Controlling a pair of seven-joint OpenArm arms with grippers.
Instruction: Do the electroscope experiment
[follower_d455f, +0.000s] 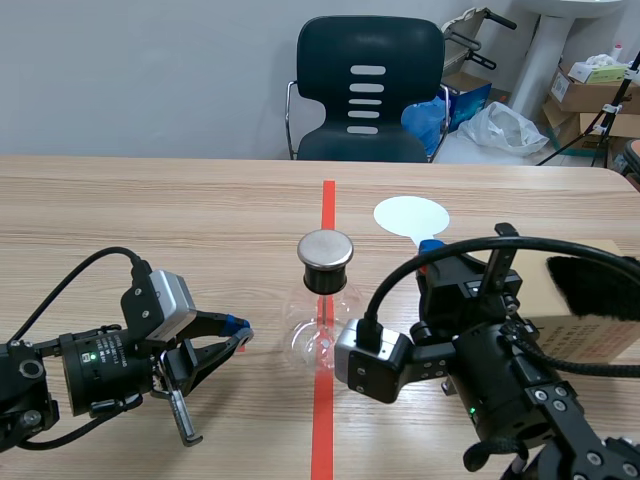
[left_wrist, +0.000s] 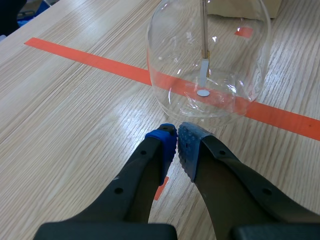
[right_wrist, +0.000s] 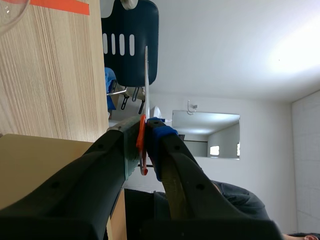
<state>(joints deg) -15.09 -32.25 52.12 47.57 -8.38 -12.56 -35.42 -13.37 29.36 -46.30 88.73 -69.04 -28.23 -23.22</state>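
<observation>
The electroscope, a clear glass flask (follower_d455f: 322, 325) with a round metal cap (follower_d455f: 326, 250), stands on the red tape line at mid-table. Just ahead of my left gripper the flask (left_wrist: 207, 60) shows a thin rod with a foil leaf (left_wrist: 203, 75) hanging inside. My left gripper (follower_d455f: 238, 335) lies low to the left of the flask, its fingers (left_wrist: 165, 145) meeting with nothing between them. My right gripper (follower_d455f: 432, 250) is shut on the red handle (right_wrist: 142, 135) of a white disc paddle (follower_d455f: 411, 215), held up right of and beyond the cap. In the right wrist view the disc (right_wrist: 146, 75) appears edge-on.
A tan cardboard box (follower_d455f: 585, 325) sits at the right with a black furry piece (follower_d455f: 595, 285) on it; the box (right_wrist: 40, 165) also shows under my right gripper. A dark chair (follower_d455f: 370, 90) stands behind the table. Boxes and bags (follower_d455f: 500, 125) lie at the back right.
</observation>
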